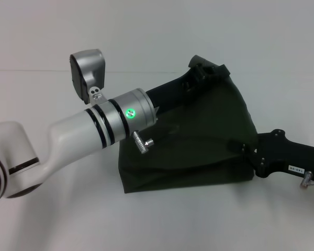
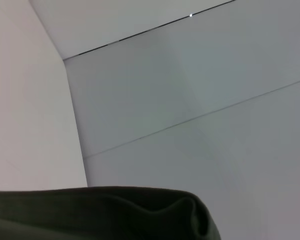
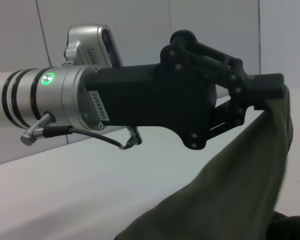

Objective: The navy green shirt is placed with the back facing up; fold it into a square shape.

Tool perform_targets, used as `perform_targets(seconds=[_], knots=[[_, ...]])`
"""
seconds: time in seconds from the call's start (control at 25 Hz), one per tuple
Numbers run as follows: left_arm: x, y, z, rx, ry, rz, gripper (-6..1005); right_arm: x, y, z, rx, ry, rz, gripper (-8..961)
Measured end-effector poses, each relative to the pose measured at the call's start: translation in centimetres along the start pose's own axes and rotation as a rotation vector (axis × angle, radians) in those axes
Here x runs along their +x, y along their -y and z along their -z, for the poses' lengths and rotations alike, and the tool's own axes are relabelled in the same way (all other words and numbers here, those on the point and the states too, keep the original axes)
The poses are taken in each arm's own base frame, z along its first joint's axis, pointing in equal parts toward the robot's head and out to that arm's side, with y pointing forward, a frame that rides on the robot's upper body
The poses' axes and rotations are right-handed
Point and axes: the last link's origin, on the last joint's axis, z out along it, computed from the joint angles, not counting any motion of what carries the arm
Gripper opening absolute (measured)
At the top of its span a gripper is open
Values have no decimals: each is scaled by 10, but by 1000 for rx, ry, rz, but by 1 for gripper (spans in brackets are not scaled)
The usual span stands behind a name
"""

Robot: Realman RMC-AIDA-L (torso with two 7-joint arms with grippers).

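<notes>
The left pincer (image 1: 206,70) grips the dark olive-green cotton shirt (image 1: 199,151) at its far edge, lifted off the white worktop (image 1: 68,219). The right pincer (image 1: 240,147) clamps the right edge. Uneven pulling could slip the cloth free and skew the fold.

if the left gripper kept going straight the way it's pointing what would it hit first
Probably nothing nearby: the left gripper, shut on the navy green shirt, points past the cloth toward the far wall; depth is unclear.

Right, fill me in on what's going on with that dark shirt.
Both arms are folding the dark olive-green cotton shirt on the white table. The left gripper pinches an edge of the fabric and holds it up off the table at the far side. The right gripper is on the shirt's right edge, lower down. The fold isn't finished.
</notes>
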Motion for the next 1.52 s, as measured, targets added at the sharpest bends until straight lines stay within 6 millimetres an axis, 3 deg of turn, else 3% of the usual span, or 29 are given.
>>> perform_targets(seconds=[0.36, 1.44, 1.52], knots=[[4, 0, -10, 28, -49, -45, 55, 5, 1, 5, 23, 13, -35, 23], [-12, 0, -34, 96, -48, -134, 70, 24, 1, 12, 75, 1, -116, 31], [-12, 1, -35, 104, -48, -133, 71, 26, 1, 12, 84, 2, -127, 71]])
